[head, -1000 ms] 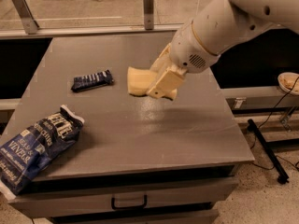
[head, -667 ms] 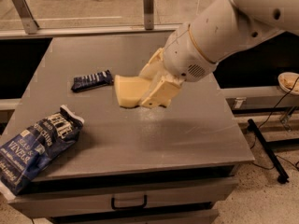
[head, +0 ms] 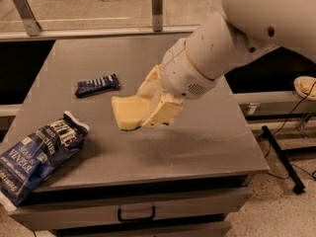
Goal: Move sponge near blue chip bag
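Note:
The pale yellow sponge [head: 126, 112] is held above the middle of the grey table [head: 207, 142]. My gripper [head: 152, 105] is shut on the sponge, its cream fingers [head: 162, 113] clamping the sponge's right end. The white arm reaches in from the upper right. The blue chip bag [head: 37, 154] lies at the table's front left corner, dark blue with white lettering and a white torn top edge. The sponge is to the right of the bag, about a hand's width from the bag's top edge.
A small dark blue striped bar wrapper [head: 97, 85] lies on the table behind and left of the sponge. A drawer with a black handle [head: 136, 214] sits under the table's front edge. A black stand leg [head: 281, 157] and cables lie on the floor at right.
My gripper has carried the sponge left and toward the table's front, closer to the blue chip bag. The bag and the bar wrapper have not moved.

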`<state>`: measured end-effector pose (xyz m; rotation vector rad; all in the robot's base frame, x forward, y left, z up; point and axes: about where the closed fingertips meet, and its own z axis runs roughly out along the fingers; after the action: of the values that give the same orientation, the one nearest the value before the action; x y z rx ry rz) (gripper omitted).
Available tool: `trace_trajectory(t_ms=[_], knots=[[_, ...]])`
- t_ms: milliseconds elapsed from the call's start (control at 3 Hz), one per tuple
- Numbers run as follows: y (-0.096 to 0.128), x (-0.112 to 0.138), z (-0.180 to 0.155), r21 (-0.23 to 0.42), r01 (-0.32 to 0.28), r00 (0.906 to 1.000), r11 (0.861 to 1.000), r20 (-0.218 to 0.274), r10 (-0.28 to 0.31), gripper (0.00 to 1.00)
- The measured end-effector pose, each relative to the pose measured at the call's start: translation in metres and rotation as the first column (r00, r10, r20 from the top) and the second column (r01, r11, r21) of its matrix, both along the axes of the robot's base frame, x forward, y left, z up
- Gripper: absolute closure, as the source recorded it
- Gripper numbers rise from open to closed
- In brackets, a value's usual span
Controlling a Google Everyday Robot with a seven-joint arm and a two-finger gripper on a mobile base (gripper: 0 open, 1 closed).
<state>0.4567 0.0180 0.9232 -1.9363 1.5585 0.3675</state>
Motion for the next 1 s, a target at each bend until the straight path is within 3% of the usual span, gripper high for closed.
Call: trace_trajectory(t_ms=[333, 1000], knots=[[0.002, -0.003, -0.014, -0.010, 0.020, 0.9998, 1.000, 0.002, -0.020, 1.00], [0.044, -0.008, -0.052, -0.066, -0.014, 0.9997, 0.998, 0.018, 0.015, 1.00]])
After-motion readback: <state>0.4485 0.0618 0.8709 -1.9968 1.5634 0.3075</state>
